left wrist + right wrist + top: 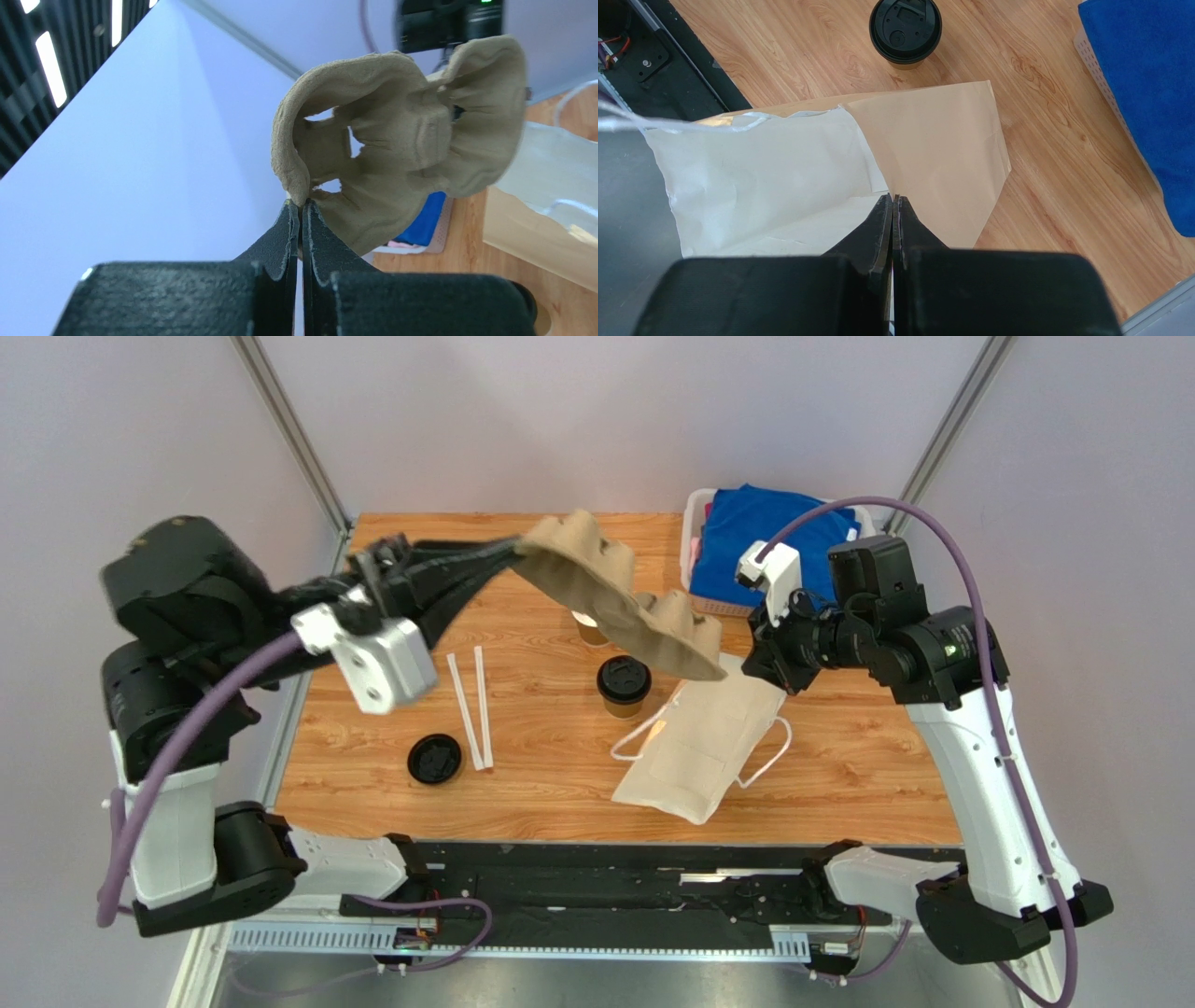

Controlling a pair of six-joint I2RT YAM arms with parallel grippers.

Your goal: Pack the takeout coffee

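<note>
The takeout coffee (623, 683), a brown cup with a black lid, stands on the table mid-way; it also shows in the right wrist view (905, 29). My left gripper (516, 550) is shut on the rim of a tan pulp cup carrier (617, 602) and holds it tilted in the air above the cups; the left wrist view shows the pinch (302, 203) on the carrier (400, 133). My right gripper (759, 661) is shut on the mouth edge of the brown paper bag (697, 745), which lies flat; the right wrist view shows its tips (893, 198) on the bag (934, 154).
A lidless brown cup (589, 629) stands partly hidden behind the carrier. A separate black lid (435, 759) and two white straws (471, 709) lie at the left. A white basket (694, 546) with blue cloth sits at the back right.
</note>
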